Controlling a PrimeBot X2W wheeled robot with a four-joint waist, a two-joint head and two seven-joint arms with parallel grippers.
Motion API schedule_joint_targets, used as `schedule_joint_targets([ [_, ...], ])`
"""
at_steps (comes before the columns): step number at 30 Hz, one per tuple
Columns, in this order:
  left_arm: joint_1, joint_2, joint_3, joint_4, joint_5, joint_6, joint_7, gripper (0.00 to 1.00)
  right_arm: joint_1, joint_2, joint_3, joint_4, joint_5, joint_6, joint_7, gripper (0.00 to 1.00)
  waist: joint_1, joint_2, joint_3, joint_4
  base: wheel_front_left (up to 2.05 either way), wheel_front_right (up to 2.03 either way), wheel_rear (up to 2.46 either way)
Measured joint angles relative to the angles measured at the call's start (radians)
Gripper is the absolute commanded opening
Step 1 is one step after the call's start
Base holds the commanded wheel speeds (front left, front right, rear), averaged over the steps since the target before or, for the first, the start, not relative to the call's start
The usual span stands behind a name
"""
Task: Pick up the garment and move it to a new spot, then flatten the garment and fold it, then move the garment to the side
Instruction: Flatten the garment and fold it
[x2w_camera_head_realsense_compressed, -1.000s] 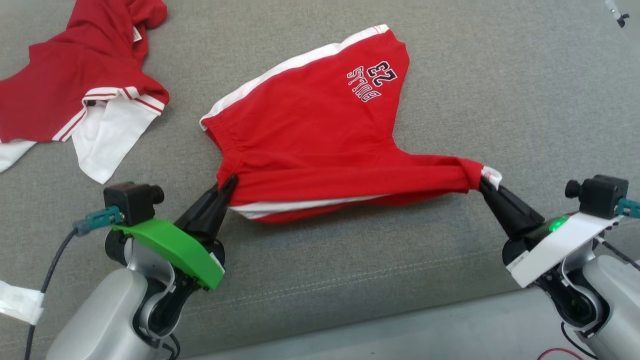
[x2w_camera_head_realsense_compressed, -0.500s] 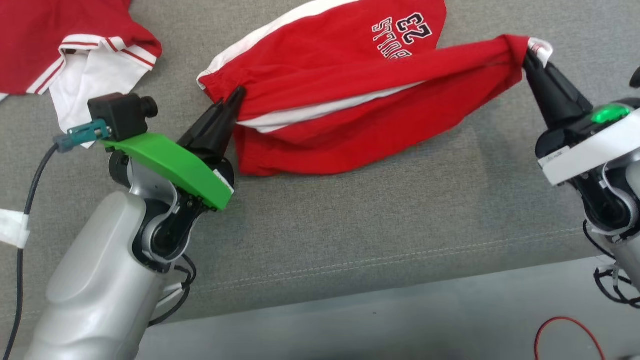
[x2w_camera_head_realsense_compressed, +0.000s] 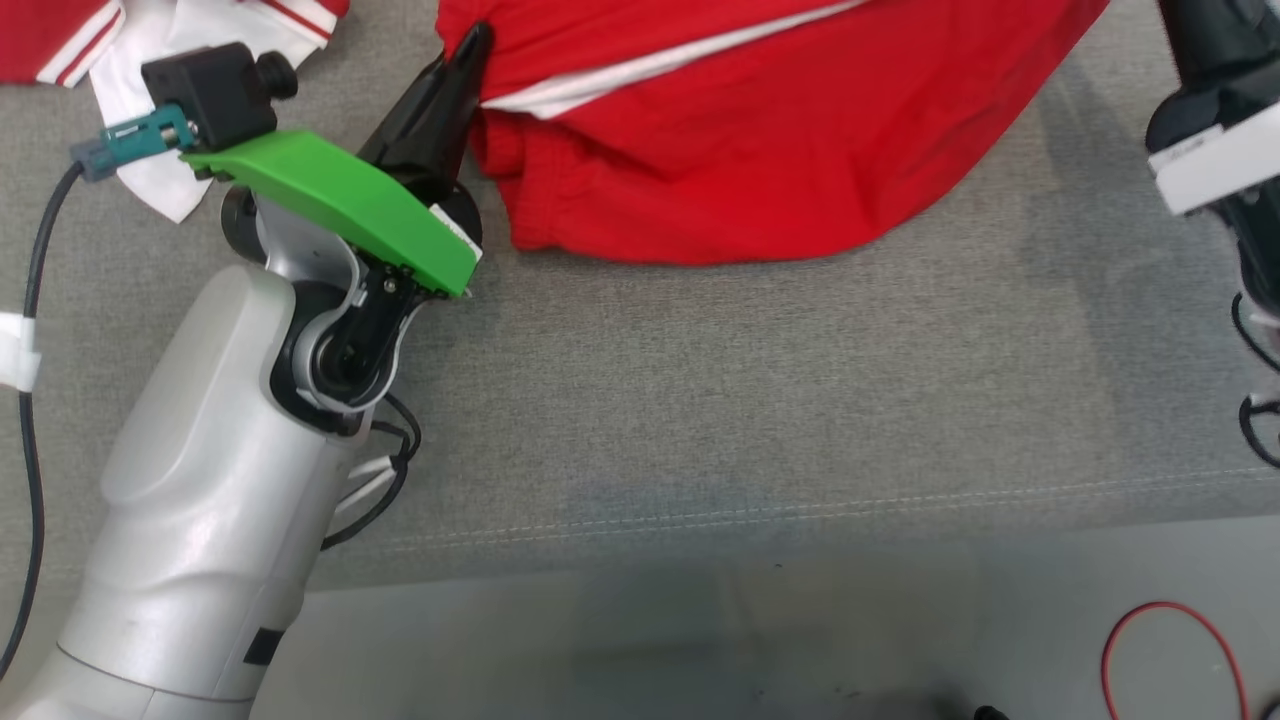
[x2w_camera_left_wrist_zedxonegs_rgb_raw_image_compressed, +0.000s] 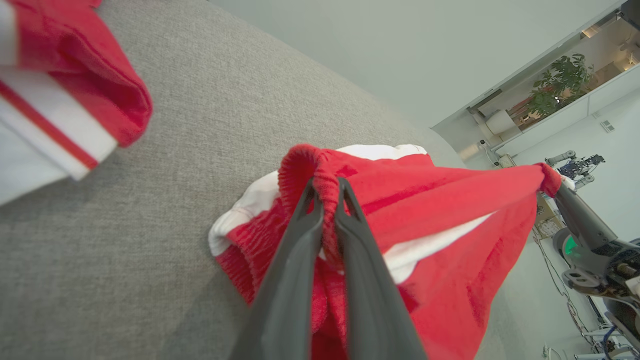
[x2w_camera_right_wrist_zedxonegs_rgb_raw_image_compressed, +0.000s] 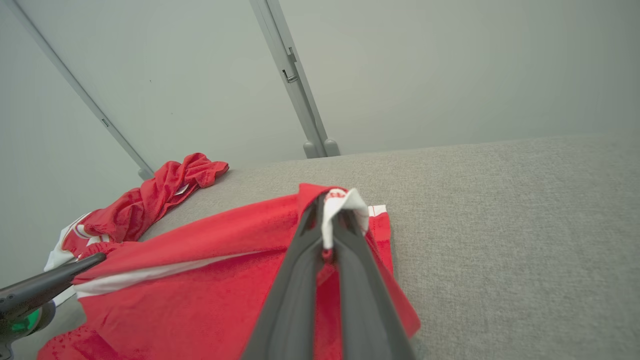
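Note:
The garment (x2w_camera_head_realsense_compressed: 760, 150) is a pair of red shorts with a white side stripe, stretched between both grippers at the top of the head view. My left gripper (x2w_camera_head_realsense_compressed: 478, 35) is shut on its elastic waistband, and the left wrist view shows that gripper (x2w_camera_left_wrist_zedxonegs_rgb_raw_image_compressed: 326, 187) pinching the gathered band of the garment (x2w_camera_left_wrist_zedxonegs_rgb_raw_image_compressed: 450, 200). My right gripper (x2w_camera_right_wrist_zedxonegs_rgb_raw_image_compressed: 331, 212) is shut on the opposite corner, by a white label. The garment (x2w_camera_right_wrist_zedxonegs_rgb_raw_image_compressed: 210, 280) hangs in a fold below the held edge, with its far part resting on the cushion. In the head view the right gripper's fingertips are cut off by the frame's top edge.
A second red-and-white garment (x2w_camera_head_realsense_compressed: 170, 30) lies crumpled on the grey cushion (x2w_camera_head_realsense_compressed: 750, 400) to the left, also seen as the crumpled garment (x2w_camera_right_wrist_zedxonegs_rgb_raw_image_compressed: 150, 200). The cushion's front seam and edge run below my arms, and beyond them is floor with a red cable (x2w_camera_head_realsense_compressed: 1170, 650).
The head camera has shifted, so everything sits higher in its view. Both grippers have moved the held edge of the shorts, and the lower cloth now hangs beneath it.

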Motion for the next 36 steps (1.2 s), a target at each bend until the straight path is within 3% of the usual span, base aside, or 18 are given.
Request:
schedule_joint_targets([
  [9,-0.056,-0.029,-0.005,0.039,0.010,-0.002,-0.012,0.00,-0.129,0.002,-0.002,0.071,-0.037,-0.029,0.039,0.00,0.0000,0.0000,0.064,0.047,0.00,0.00,0.00],
  [17,-0.107,-0.039,-0.007,0.080,0.024,-0.011,-0.038,0.00,-0.222,0.046,0.026,0.170,-0.067,-0.078,0.089,0.00,0.0000,0.0000,0.095,0.073,0.00,0.00,0.00],
  [21,-0.125,-0.046,-0.015,0.103,0.028,-0.018,-0.041,0.03,-0.246,0.056,0.030,0.210,-0.080,-0.087,0.096,0.00,-0.0001,0.0000,0.099,0.078,0.00,0.00,0.00],
  [22,-0.130,-0.048,-0.017,0.109,0.028,-0.020,-0.041,0.12,-0.252,0.059,0.031,0.220,-0.080,-0.087,0.096,0.00,-0.0001,0.0000,0.100,0.078,0.00,0.00,0.00],
  [23,-0.136,-0.048,-0.021,0.114,0.028,-0.020,-0.041,0.31,-0.257,0.062,0.032,0.229,-0.082,-0.087,0.096,0.00,-0.0001,0.0000,0.100,0.079,0.00,0.00,0.00],
  [24,-0.141,-0.049,-0.024,0.120,0.030,-0.023,-0.041,0.78,-0.261,0.063,0.033,0.237,-0.088,-0.087,0.096,0.00,0.0000,0.0000,0.100,0.079,0.00,0.00,0.00],
  [25,-0.144,-0.050,-0.026,0.125,0.032,-0.023,-0.041,1.00,-0.265,0.066,0.035,0.246,-0.090,-0.087,0.097,0.11,0.0000,0.0000,0.100,0.079,0.00,0.00,0.00],
  [26,-0.147,-0.051,-0.030,0.128,0.039,-0.027,-0.041,1.00,-0.268,0.069,0.037,0.255,-0.091,-0.088,0.097,0.31,-0.0001,0.0000,0.100,0.079,0.00,0.00,0.00],
  [27,-0.149,-0.051,-0.033,0.131,0.049,-0.028,-0.041,1.00,-0.272,0.073,0.038,0.263,-0.094,-0.095,0.097,0.75,0.0000,0.0000,0.100,0.079,0.00,0.00,0.00],
  [28,-0.150,-0.052,-0.034,0.133,0.053,-0.028,-0.041,1.00,-0.276,0.078,0.038,0.273,-0.096,-0.097,0.095,1.00,0.0000,0.0000,0.100,0.079,0.00,0.00,0.00],
  [36,-0.148,-0.050,-0.063,0.166,0.069,-0.042,-0.070,1.00,-0.280,0.109,0.038,0.347,-0.109,-0.103,0.028,1.00,0.0000,0.0000,0.074,0.079,0.00,0.00,0.00],
])
